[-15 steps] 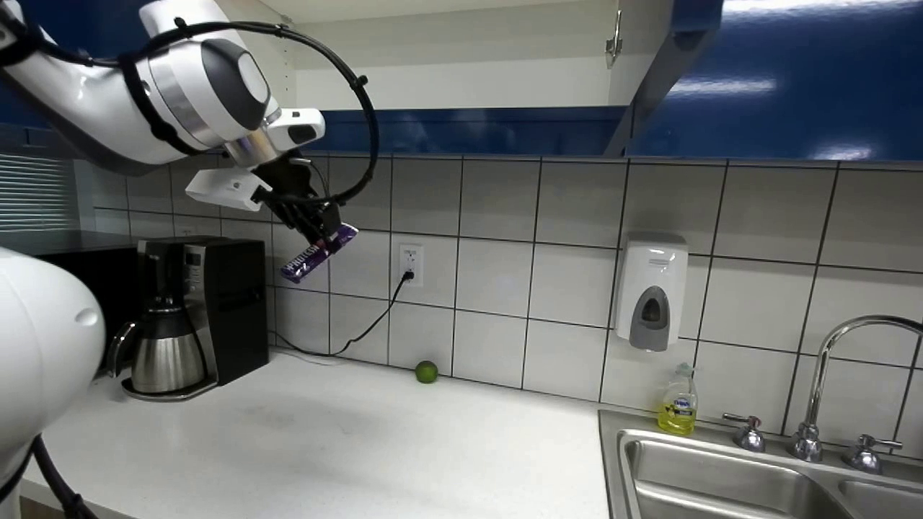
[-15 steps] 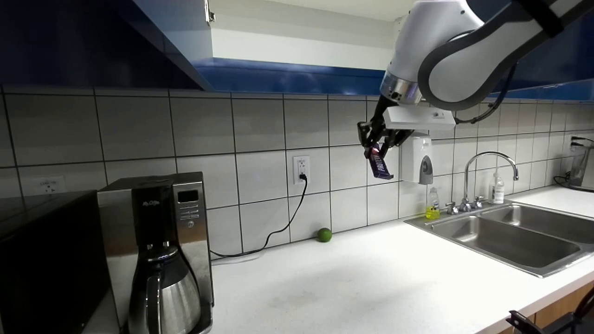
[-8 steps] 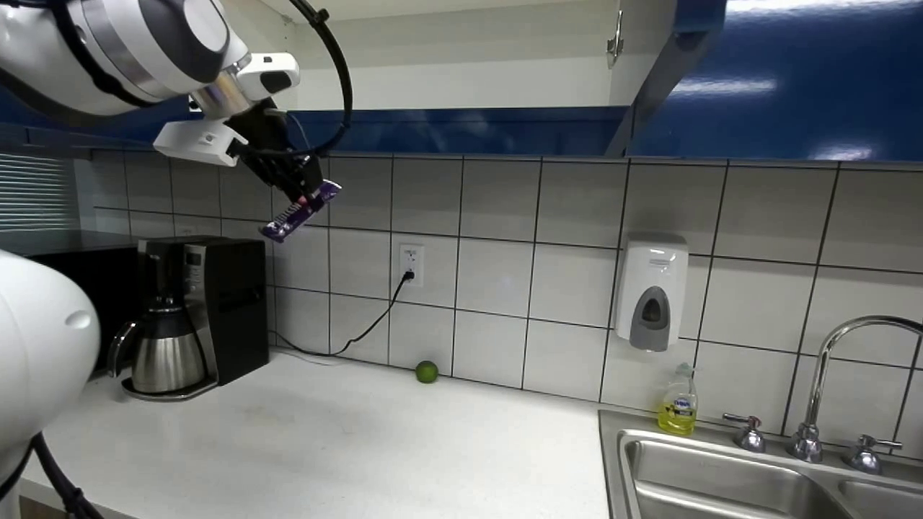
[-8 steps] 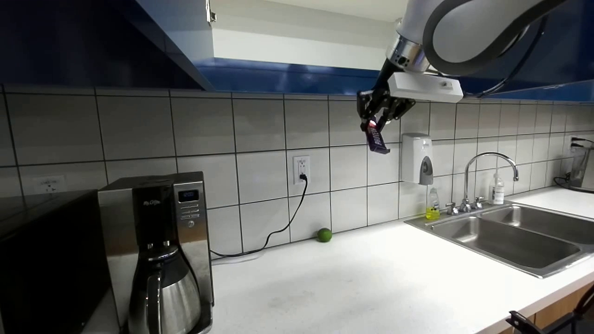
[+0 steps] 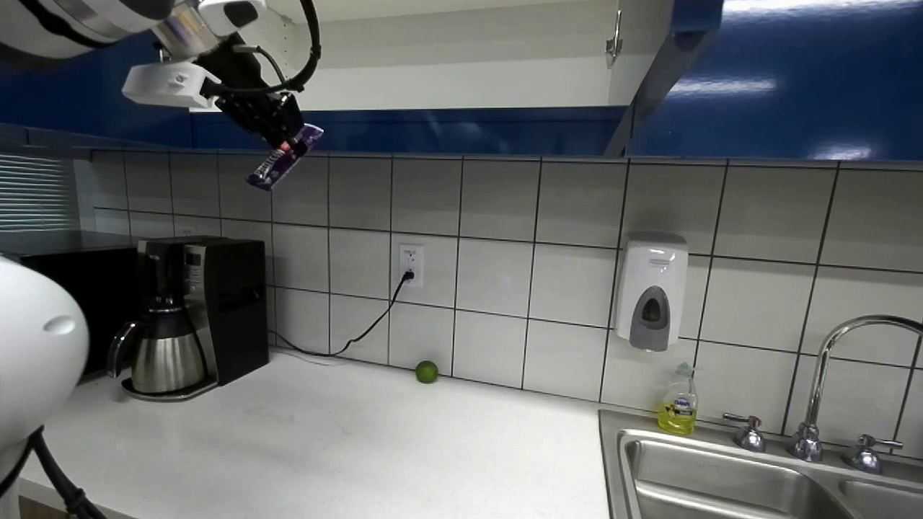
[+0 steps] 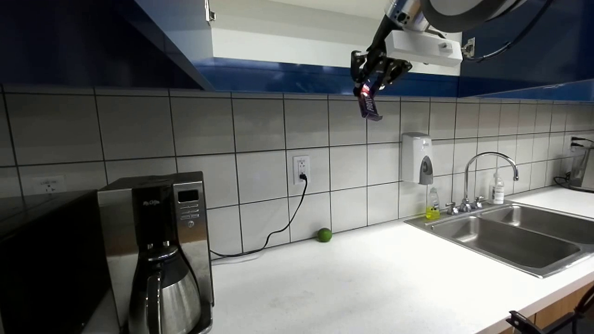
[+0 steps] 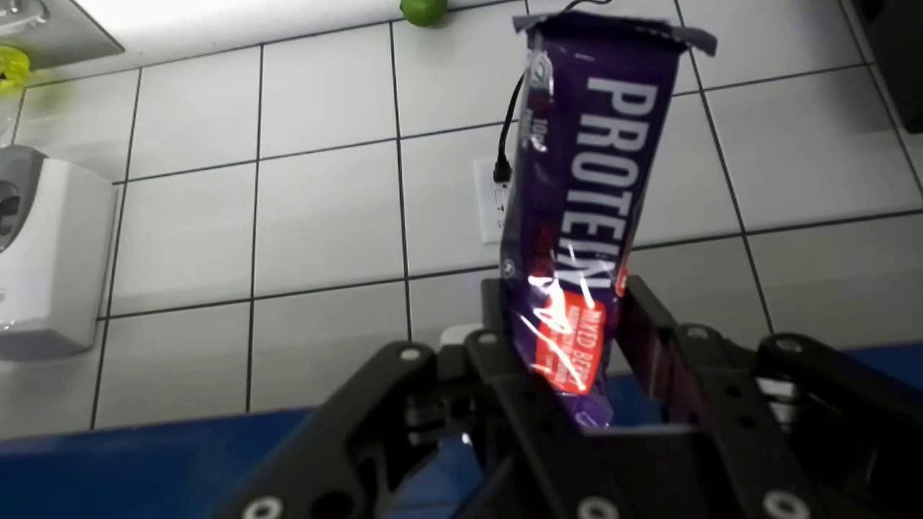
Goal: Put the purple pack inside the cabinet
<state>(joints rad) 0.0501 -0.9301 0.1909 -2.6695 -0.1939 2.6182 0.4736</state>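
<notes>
Purple pack (image 7: 598,158): long axis slanting, PROTEIN end lowest.
Gripper (image 7: 564,299): we hold it pinched.
Counter (image 5: 360,447): white.
Wall (image 5: 497,277): tiled, below open cabinet (image 5: 461,131).

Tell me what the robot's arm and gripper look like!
The arm is white and rounded, with dark grey trim, a shiny silver ring and a black cable. The gripper is black, with jointed fingers and round silver bolts. A white box sits near it.
</notes>
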